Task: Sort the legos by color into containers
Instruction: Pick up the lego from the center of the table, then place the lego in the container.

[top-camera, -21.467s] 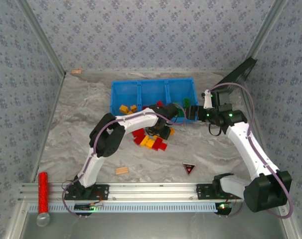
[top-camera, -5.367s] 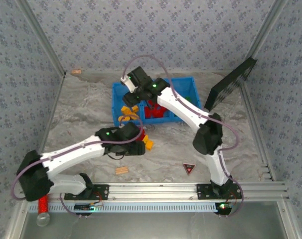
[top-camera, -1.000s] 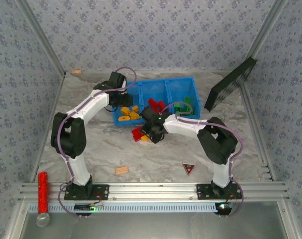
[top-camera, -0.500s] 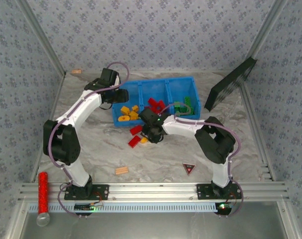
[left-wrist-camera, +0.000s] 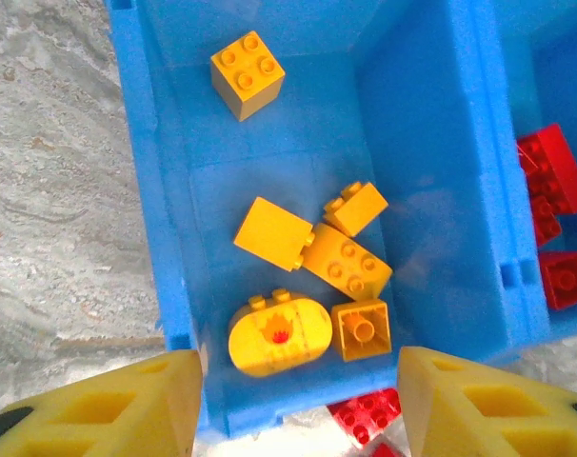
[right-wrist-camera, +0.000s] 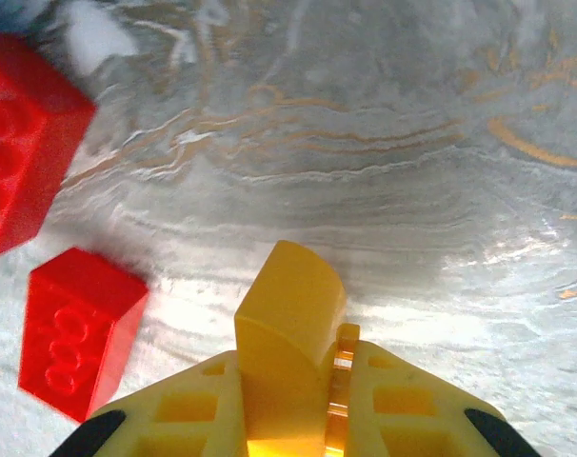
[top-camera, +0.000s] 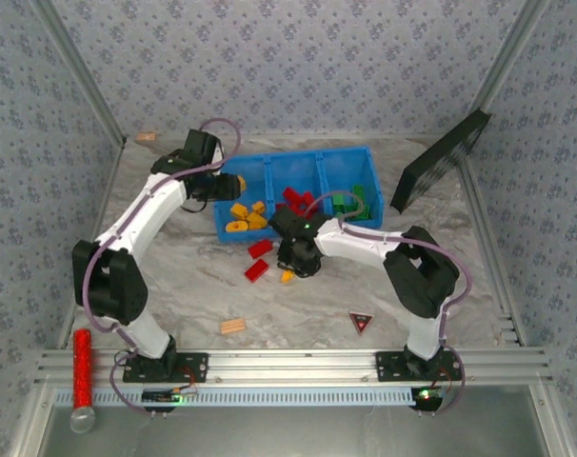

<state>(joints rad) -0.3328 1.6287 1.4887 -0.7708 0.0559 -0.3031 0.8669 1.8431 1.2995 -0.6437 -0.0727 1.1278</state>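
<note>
The blue bin (top-camera: 294, 158) holds yellow legos (left-wrist-camera: 308, 252) in its left compartment, red ones (top-camera: 294, 200) in the middle and green ones (top-camera: 346, 204) on the right. My left gripper (left-wrist-camera: 298, 424) hovers open over the near wall of the yellow compartment, nothing between its fingers (left-wrist-camera: 127, 409). On the table in front of the bin my right gripper (right-wrist-camera: 312, 381) is shut on a yellow lego (right-wrist-camera: 288, 319), which sticks out past the fingertips just above the marble. Two red legos (top-camera: 261, 248) (top-camera: 256, 269) lie loose to its left, also in the right wrist view (right-wrist-camera: 74, 328).
A tan ridged wooden piece (top-camera: 234, 326) and a dark triangle (top-camera: 362, 322) lie near the front. A red cylinder (top-camera: 82, 367) rests on the rail at the left. A black board (top-camera: 441, 162) leans at the back right.
My right gripper has shut on the yellow lego beside the red ones. My left arm has risen and moved left to the yellow compartment, still open.
</note>
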